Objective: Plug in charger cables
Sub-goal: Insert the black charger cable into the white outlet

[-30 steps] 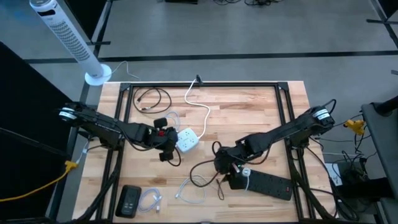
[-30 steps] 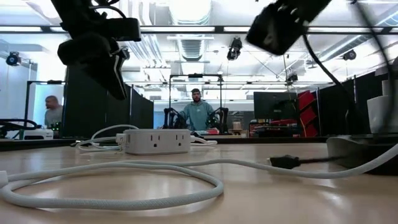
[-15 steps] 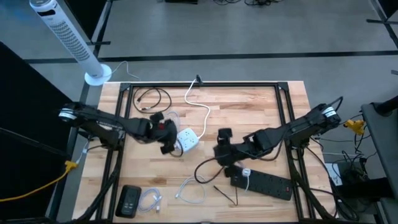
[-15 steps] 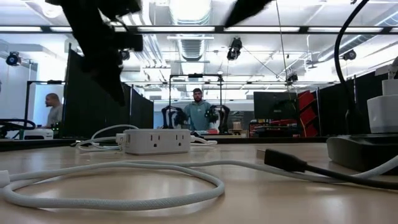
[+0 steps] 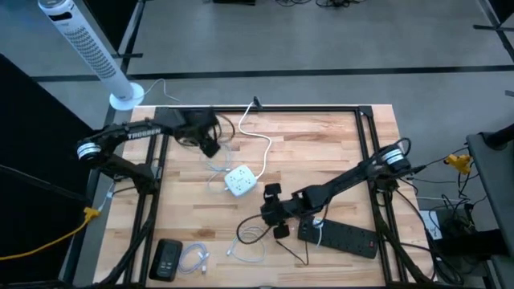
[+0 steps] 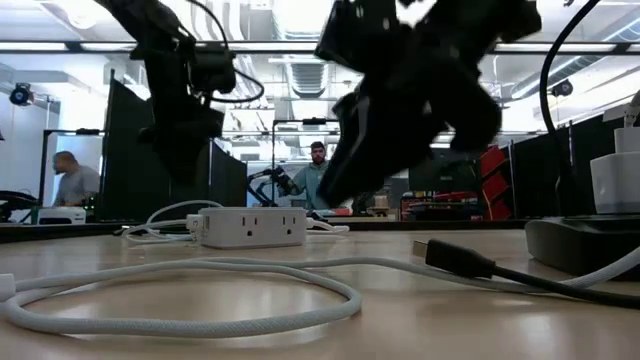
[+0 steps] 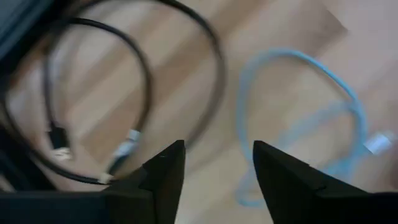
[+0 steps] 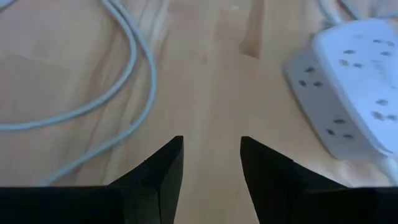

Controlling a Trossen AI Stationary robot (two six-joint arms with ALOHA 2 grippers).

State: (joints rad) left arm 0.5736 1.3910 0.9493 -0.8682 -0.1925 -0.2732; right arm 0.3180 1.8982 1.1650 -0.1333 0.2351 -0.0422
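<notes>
Wooden table (image 5: 321, 136): pale planks with visible grain, inside a thin black metal frame.
Socket cube (image 5: 240, 181): one, square, white plastic, near the middle of the table; a thicker white cord (image 5: 259, 138) runs from it toward the far edge.
Black charger cable (image 5: 195, 124): one thin loose coil, beyond the socket cube, at the far left corner; its small plugs show in the left wrist view.
Translucent charger cable (image 7: 323, 124): one pale loop, just beside the black coil, between it and the socket cube.
White charger cables (image 5: 249, 241): two loose coils on the near side of the socket cube.
Power strip (image 5: 341, 237): one, long, black, near the cube's right front.
Left gripper (image 5: 210, 146): above the black coil, fingers (image 7: 168, 171) spread, holding nothing.
Right gripper (image 5: 271, 210): just in front of the socket cube, fingers (image 8: 165, 168) apart, holding nothing.
</notes>
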